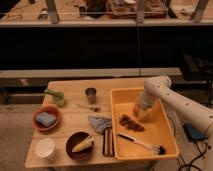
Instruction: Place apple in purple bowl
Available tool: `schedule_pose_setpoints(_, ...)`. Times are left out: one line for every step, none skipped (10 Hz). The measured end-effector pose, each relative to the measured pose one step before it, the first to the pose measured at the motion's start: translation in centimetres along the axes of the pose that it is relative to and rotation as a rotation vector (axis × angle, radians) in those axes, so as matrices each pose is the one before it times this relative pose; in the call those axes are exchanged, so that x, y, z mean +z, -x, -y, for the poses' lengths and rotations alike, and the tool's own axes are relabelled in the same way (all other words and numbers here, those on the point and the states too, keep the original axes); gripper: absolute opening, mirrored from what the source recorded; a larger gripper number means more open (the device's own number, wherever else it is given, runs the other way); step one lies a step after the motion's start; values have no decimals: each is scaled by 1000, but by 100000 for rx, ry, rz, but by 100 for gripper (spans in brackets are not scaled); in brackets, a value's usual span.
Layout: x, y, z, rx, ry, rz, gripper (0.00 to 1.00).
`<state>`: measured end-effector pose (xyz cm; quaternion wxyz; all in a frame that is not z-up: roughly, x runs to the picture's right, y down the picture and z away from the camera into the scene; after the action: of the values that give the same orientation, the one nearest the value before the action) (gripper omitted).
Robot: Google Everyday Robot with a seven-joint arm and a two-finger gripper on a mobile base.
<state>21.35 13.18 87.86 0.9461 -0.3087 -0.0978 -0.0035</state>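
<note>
- The wooden surface [70, 131] carries everything, and the end effector [138, 111] is over its right part.
- Far to the left of the end effector and nearer the camera, 1 white cup [45, 148] stands at the front-left corner.
- Just behind that cup, well left of the end effector, an orange bowl [37, 119] holds 1 blue sponge [46, 119].
- A green object [55, 96] lies behind the orange bowl, also far left of the end effector.
- The purple bowl [71, 149] sits left of the end effector and nearer the camera, beside the white cup, with 1 pale yellow item [82, 144] in it.
- A metal cup [91, 94] stands upright left of the end effector, slightly farther back.
- A thin utensil [86, 107] lies just in front of the metal cup.
- A grey cloth [99, 123] lies crumpled left of the end effector, outside the tray.
- A dark bar [108, 141] lies along the tray's left wall, in front of the cloth.
- The yellow tray [156, 126] lies under the end effector.
- The grapes [131, 123] lie in the tray, just in front and left of the end effector.
- A brush [142, 144] lies in the tray, nearer the camera than the end effector.
- The end effector points down into the tray's back half; whether it is apart, together or clamped cannot be told.
- The apple [140, 115] shows as an orange-red patch right at the end effector's tip, in the tray, well apart from the purple bowl.
- The white arm [175, 102] reaches in from the right.
</note>
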Motion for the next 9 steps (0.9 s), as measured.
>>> schedule_pose_setpoints(-335, -2, -10, -165, -179, -15, 32)
schedule_pose_setpoints(-480, 106, 76, -254, -495, 105, 28)
schedule_pose_setpoints(-303, 80, -23, -193, -211, 82, 28)
schedule_pose_setpoints(-495, 158, -2, -358, -490, 177, 28)
schedule_pose_setpoints(-1225, 456, 128, -1280, -1244, 223, 28)
schedule_pose_setpoints(-1459, 592, 115, -1406, -924, 451, 28)
schedule_pose_setpoints(-1545, 653, 134, -1291, -531, 1171, 28)
schedule_pose_setpoints(-2720, 1134, 78, -2422, -353, 2934, 28)
schedule_pose_setpoints(-1681, 873, 36, -1825, -297, 2070, 28)
